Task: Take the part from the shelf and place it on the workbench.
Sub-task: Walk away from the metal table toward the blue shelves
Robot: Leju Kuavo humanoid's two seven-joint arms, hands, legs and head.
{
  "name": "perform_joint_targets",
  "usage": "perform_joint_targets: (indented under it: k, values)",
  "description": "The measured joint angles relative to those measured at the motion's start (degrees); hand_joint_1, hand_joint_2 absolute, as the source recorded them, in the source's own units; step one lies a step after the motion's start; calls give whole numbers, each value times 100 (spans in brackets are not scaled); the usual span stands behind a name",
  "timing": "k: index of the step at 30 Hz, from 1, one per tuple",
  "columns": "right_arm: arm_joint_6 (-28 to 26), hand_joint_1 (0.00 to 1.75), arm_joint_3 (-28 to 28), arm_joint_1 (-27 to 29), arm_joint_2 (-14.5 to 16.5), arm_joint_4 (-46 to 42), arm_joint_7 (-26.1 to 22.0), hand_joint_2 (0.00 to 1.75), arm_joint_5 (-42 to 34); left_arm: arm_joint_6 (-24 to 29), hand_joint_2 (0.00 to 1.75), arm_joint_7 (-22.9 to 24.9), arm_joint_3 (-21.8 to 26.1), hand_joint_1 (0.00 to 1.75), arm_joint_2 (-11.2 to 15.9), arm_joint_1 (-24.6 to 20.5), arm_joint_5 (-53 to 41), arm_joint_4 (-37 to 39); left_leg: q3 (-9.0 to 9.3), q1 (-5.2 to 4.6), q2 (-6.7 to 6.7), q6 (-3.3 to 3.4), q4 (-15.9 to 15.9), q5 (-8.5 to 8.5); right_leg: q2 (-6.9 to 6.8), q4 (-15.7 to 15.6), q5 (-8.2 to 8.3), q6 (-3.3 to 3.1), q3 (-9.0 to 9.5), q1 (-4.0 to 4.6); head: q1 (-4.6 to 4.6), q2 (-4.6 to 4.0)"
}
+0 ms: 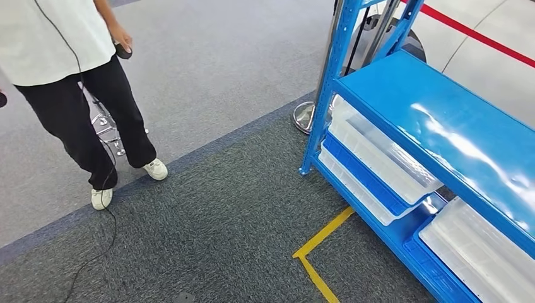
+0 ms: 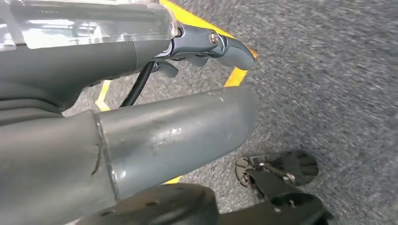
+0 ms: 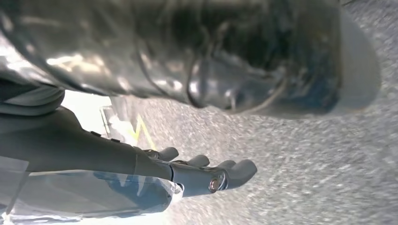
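L hand [image 2: 206, 44] hangs low, fingers [image 2: 234, 49] loosely extended, holding nothing. R hand [image 3: 202, 173] likewise, fingers [image 3: 239, 168] slightly curled, empty.

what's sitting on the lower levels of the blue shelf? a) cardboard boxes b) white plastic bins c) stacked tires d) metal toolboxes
b: in the head view, white plastic bins sit under the top board of the blue shelf.

The right hand [image 3: 187, 171] hangs over grey carpet [image 3: 305, 164]. Its dark fingers [image 3: 239, 168] reach out side by side and hold nothing. A yellow line [image 3: 143, 133] runs on the carpet beyond the hand. The picture is blurry.
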Motion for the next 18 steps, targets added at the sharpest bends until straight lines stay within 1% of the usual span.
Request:
perform_joint_targets:
  k: [1,2,3,4,5,6,7,8,9,10,11,12,13,14,15,16,17,18]
  values:
    - [0,0,-2,7,-1,0,1,0,0,0,0,2,1,0,0,-5,0,0,22,3,64,-17,4,-20,-57,-328,198,4,175,-9,0,0]
    - [0,0,-3,10,-1,0,1,0,0,0,0,4,2,0,-1,-9,-1,0,50,3,128,-41,8,-44,-188,-752,374,-9,393,-6,1,0]
    - [0,0,-3,6,-1,-1,1,0,0,0,0,8,2,0,-1,-9,-1,0,73,-9,187,-75,13,-73,-306,-1112,505,-41,581,10,-2,0]
    - [0,0,-3,1,0,-1,1,0,0,0,0,10,3,0,0,-12,-2,0,95,-21,238,-111,15,-99,-389,-1348,569,-83,702,31,-4,0]
    - [0,0,-3,-2,1,-2,1,0,0,0,0,12,4,0,1,-18,-2,0,122,-34,286,-146,11,-119,-429,-1439,568,-128,744,54,-7,0]
    - [-1,0,-4,1,1,-2,1,0,0,0,0,12,4,0,1,-30,-3,0,149,-44,332,-181,2,-130,-378,-1435,570,-171,741,73,-10,0]
    - [-1,0,-7,5,1,-2,1,0,0,0,0,12,5,0,1,-44,-3,0,182,-41,372,-216,-9,-141,-315,-1444,573,-211,743,71,-11,0]
    - [-1,0,-9,9,3,-2,1,0,0,0,0,12,5,0,1,-55,-4,0,197,-30,326,-252,17,-177,-258,-1467,584,-251,752,61,-12,0]
    - [-1,0,-11,6,5,-2,1,0,0,1,0,12,5,0,1,-62,-5,0,160,-17,213,-283,134,-269,-197,-1492,601,-295,762,47,-16,0]
    - [-1,0,-13,-2,8,-2,1,0,0,1,0,12,5,0,1,-63,-6,0,63,-5,65,-307,362,-418,-137,-1515,617,-335,771,30,-21,0]
    - [-2,0,-15,-8,10,-2,1,0,0,1,0,12,5,0,2,-57,-7,0,-101,6,-98,-322,717,-611,-74,-1523,623,-362,770,29,-25,0]
    - [-1,0,-17,-13,10,-2,1,0,0,1,0,13,5,0,2,-46,-7,0,-304,8,-186,-329,1131,-800,-7,-1519,623,-381,766,33,-28,0]
    - [-2,0,-21,-14,10,-2,1,0,0,0,0,14,5,0,2,-33,-7,0,-488,7,-219,-335,1486,-914,71,-1513,621,-389,764,40,-29,0]
    - [-2,0,-26,-11,10,-2,1,0,0,0,0,16,5,0,2,-18,-7,0,-608,7,-234,-333,1684,-916,157,-1503,617,-392,765,46,-30,0]
    - [-2,0,-30,-9,10,-2,1,0,0,0,0,19,5,0,2,-8,-7,0,-627,7,-243,-323,1654,-796,248,-1490,612,-392,768,50,-30,0]
    - [-2,0,-33,-9,10,-2,1,0,0,0,0,21,5,0,2,-4,-7,0,-546,7,-266,-305,1405,-582,339,-1474,606,-388,772,52,-31,0]
    - [-2,0,-35,-8,13,-2,1,0,0,0,0,25,5,0,4,-2,-7,0,-396,7,-366,-277,1004,-330,425,-1459,600,-381,773,50,-30,0]
    - [-2,0,-36,-12,22,-2,1,0,1,-1,0,30,7,0,9,1,-7,0,-248,12,-524,-242,613,-152,502,-1436,591,-365,764,57,-28,0]
